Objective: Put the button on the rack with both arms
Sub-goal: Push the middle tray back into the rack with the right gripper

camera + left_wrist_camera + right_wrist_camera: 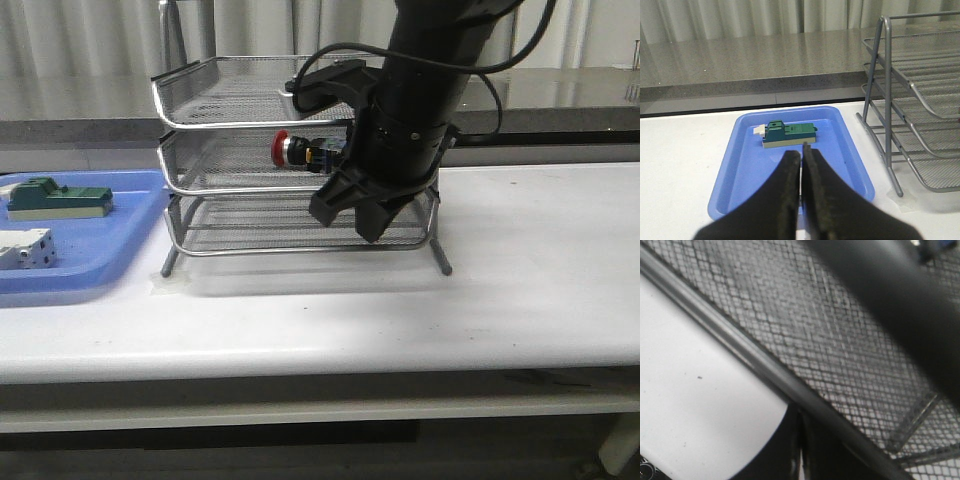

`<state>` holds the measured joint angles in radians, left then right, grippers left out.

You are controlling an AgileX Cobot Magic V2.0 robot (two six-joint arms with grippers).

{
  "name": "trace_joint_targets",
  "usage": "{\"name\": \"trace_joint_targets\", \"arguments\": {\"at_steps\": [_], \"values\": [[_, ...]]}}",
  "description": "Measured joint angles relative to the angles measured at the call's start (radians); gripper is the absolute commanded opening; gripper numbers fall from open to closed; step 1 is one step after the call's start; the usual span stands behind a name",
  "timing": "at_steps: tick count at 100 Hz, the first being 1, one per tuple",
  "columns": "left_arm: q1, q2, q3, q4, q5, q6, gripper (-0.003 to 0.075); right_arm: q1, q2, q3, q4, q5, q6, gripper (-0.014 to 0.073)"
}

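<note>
The small push-button switch with a red mushroom head, silver collar and dark body [298,150] lies on its side on the middle tier of the large three-tier silver wire-mesh letter rack with chrome rims and thin metal legs [215,150]. Its red head points toward the rack's left end. The rack stands upright on the table.

A blue tray [850,150] holds a green block [789,134] and a white block [25,247].
</note>
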<state>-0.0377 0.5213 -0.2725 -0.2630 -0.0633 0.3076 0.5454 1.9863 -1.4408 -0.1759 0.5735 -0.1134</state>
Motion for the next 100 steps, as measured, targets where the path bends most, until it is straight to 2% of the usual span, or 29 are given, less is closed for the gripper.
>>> {"name": "trace_joint_targets", "arguments": {"at_steps": [66, 100], "values": [[0.0, 0.0, 0.0, 0.0, 0.0, 0.0, 0.0004, -0.003, 0.011, -0.073, 0.024, 0.158, 0.027, -0.0069], [0.0, -0.002, 0.0, 0.0, 0.0, 0.0, 0.0004, -0.021, -0.141, -0.006, 0.026, 0.195, 0.124, -0.0069]]}}
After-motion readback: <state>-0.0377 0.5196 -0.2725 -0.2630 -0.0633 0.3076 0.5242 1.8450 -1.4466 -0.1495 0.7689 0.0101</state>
